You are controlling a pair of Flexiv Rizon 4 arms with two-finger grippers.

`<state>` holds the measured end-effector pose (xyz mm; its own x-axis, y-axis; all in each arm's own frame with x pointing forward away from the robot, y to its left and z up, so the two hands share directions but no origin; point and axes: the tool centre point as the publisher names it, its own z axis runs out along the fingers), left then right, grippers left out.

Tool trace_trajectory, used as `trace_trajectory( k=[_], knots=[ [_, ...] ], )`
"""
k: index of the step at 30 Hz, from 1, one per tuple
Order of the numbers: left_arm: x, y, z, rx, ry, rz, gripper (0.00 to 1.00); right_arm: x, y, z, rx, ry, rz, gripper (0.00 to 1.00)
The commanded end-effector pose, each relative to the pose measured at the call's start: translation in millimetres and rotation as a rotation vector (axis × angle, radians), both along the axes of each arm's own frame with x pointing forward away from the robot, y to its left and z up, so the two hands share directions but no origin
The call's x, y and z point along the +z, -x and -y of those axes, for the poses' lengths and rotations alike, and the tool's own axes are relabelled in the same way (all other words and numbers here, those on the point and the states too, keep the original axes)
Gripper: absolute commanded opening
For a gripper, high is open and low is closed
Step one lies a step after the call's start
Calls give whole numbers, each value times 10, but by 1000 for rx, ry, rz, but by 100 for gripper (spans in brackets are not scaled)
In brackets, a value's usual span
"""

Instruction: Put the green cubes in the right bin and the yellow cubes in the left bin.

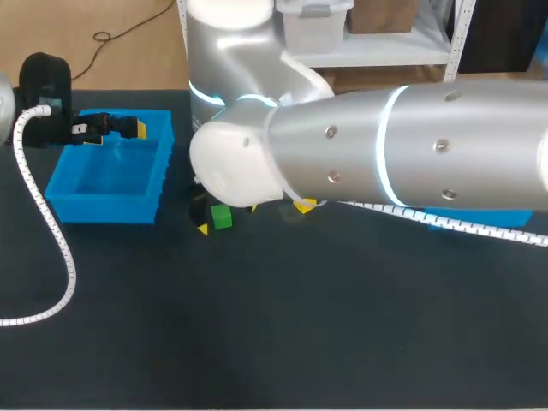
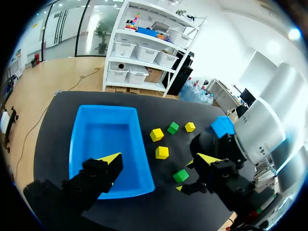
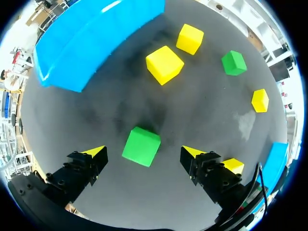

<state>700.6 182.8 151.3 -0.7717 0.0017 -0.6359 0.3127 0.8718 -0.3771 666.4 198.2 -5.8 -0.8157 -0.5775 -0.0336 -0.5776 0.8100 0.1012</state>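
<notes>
A green cube (image 3: 141,146) lies on the dark table between the spread fingers of my right gripper (image 3: 143,153), which hangs open just above it with a gap on either side. In the head view this cube (image 1: 222,217) shows under the right arm (image 1: 385,145), which hides the gripper. Ahead lie two yellow cubes (image 3: 164,64) (image 3: 189,39), another green cube (image 3: 234,63) and a third yellow cube (image 3: 260,100). One more yellow cube (image 3: 234,165) sits beside one finger. My left gripper (image 1: 120,128) hovers open and empty over the blue left bin (image 1: 94,205).
The left bin (image 2: 82,144) holds nothing that I can see. The blue right bin (image 1: 479,219) peeks out from under the right arm. A white spiral cable (image 1: 51,231) trails across the table's left side.
</notes>
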Motion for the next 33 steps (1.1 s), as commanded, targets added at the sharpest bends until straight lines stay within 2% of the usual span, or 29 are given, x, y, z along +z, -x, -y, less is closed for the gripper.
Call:
trace_trajectory(
  k=[1, 2, 3, 4, 13, 19, 24, 27, 33],
  knots=[
    [-15, 6, -18, -5, 9, 7, 100, -59, -82, -45, -5, 16, -4, 72],
    [-15, 6, -18, -5, 9, 7, 100, -65, -89, -47, -6, 16, -4, 25],
    [-15, 6, -18, -5, 9, 7, 100, -67, -93, -48, -10, 19, 1, 2],
    [-15, 6, -18, -5, 9, 7, 100, -70, -98, -49, -12, 21, 4, 0],
    [-15, 6, -18, -5, 9, 7, 100, -83, -130, -11, -23, 16, 9, 0],
    [-15, 6, -18, -5, 9, 7, 100, 50, -192, 187, -23, 5, 86, 0],
    [-15, 6, -18, -5, 9, 7, 100, 471, -445, 641, -87, -46, 226, 0],
    [-15, 6, -18, -5, 9, 7, 100, 730, -650, 1034, -159, -62, 308, 0],
    [-15, 6, -18, -5, 9, 7, 100, 1064, -1028, 1995, -406, -106, 365, 0]
  ],
)
